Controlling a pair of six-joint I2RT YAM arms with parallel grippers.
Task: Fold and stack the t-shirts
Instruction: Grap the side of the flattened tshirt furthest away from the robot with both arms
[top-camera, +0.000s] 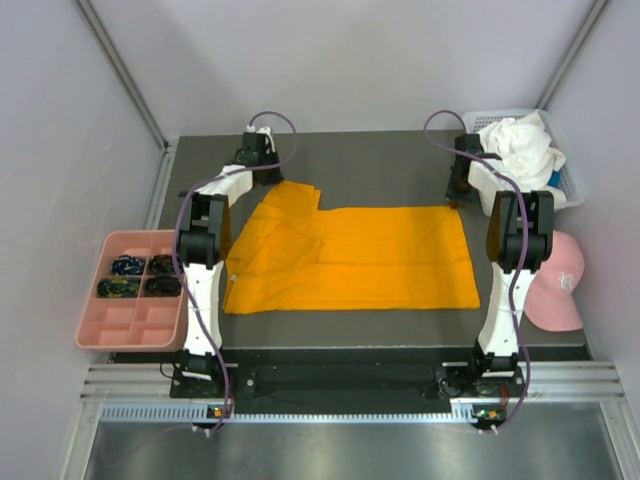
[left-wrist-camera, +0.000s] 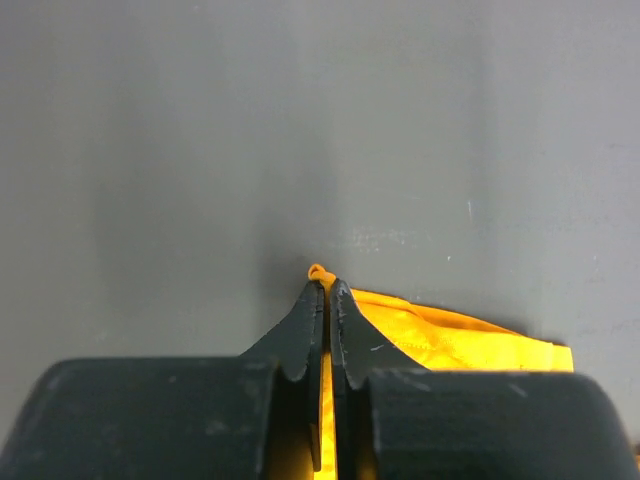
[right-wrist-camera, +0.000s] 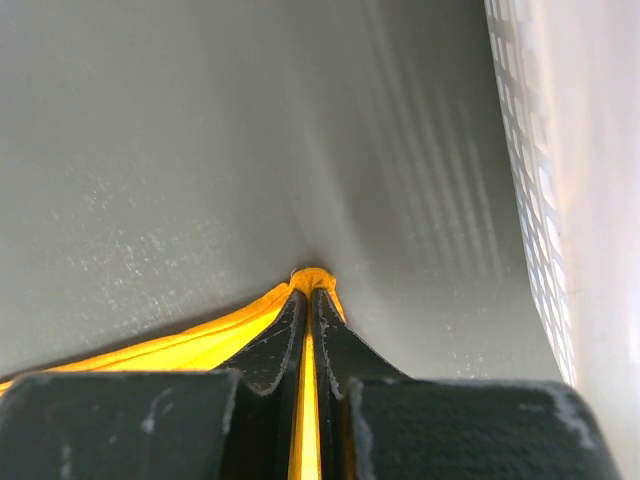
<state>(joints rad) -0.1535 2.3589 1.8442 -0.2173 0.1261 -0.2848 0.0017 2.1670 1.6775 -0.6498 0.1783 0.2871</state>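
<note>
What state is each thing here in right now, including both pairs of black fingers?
orange t-shirt: lying mostly flat on the table, rumpled at its left, pinched at two far corners.
white t-shirt: crumpled in the basket.
left fingers: shut on the orange t-shirt.
right fingers: shut on the orange t-shirt.
pink cap: lying at the table's right edge.
pink tray: dark items in four compartments.

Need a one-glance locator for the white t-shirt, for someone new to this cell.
Find the dark table, then its far right corner, where a white mesh basket sits. The white t-shirt is the crumpled heap in it, unlike the orange t-shirt spread out mid-table or the pink cap nearer.
</note>
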